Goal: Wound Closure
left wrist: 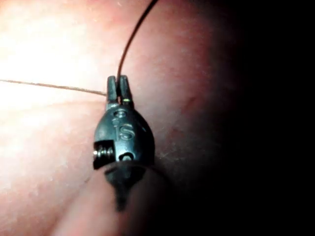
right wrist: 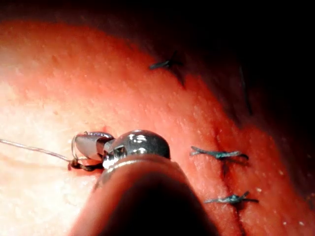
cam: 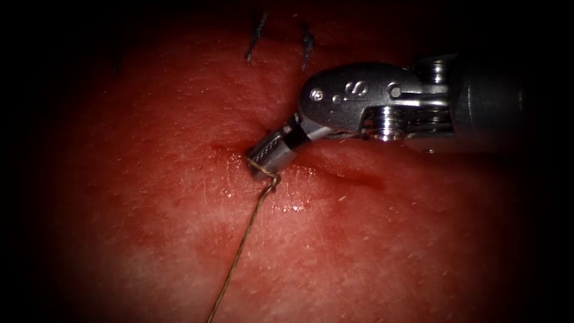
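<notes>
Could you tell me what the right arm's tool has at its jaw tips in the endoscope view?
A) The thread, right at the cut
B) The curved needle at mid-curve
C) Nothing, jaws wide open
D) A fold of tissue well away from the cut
A: the right tool has its jaws closed on the thread, which loops at the tips by the cut in the tissue and trails away toward the lower edge.

The right claw lies low on the tissue at the cut, its shaft blocking the right side. The thread runs from its tip toward the near left. Dark stitches stand far behind. Bare tissue lies left and near right.
</notes>
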Tool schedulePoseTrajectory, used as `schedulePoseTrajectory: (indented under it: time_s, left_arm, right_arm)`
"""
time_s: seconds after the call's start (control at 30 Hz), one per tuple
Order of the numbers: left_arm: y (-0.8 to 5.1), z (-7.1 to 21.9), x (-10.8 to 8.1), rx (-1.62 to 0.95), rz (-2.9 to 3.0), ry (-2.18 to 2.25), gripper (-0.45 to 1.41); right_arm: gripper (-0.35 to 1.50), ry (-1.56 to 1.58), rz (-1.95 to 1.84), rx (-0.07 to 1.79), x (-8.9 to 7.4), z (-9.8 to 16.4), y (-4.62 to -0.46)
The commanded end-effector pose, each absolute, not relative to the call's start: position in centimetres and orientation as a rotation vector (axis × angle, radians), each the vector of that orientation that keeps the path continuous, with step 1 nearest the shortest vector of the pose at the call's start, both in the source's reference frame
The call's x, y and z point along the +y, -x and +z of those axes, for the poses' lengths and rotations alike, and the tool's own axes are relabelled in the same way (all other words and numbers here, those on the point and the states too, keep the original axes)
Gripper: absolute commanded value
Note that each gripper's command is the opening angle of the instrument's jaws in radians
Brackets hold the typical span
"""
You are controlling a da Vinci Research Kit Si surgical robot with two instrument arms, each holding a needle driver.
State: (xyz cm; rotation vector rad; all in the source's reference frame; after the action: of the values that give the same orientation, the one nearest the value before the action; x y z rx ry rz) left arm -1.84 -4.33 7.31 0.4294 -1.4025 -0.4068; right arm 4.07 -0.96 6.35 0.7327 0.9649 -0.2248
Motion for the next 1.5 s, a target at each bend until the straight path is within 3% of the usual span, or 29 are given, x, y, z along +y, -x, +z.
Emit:
schedulePoseTrajectory:
  time_s: [0.03,0.6,1.5]
  left_arm:
    - [1.87,7.4,-4.4,-1.402,-0.407,-0.432,-0.38]
    - [1.90,6.9,-5.0,-1.417,-0.373,-0.472,-0.38]
    - [1.93,6.6,-5.8,-1.406,-0.365,-0.526,-0.45]
  right_arm:
    - [-0.35,-0.732,-0.228,0.968,-1.0,6.4,-4.13]
    - [-0.35,-0.588,-0.208,0.931,-0.6,6.7,-4.04]
    - [-0.35,-0.418,0.012,1.036,-0.2,7.1,-4.05]
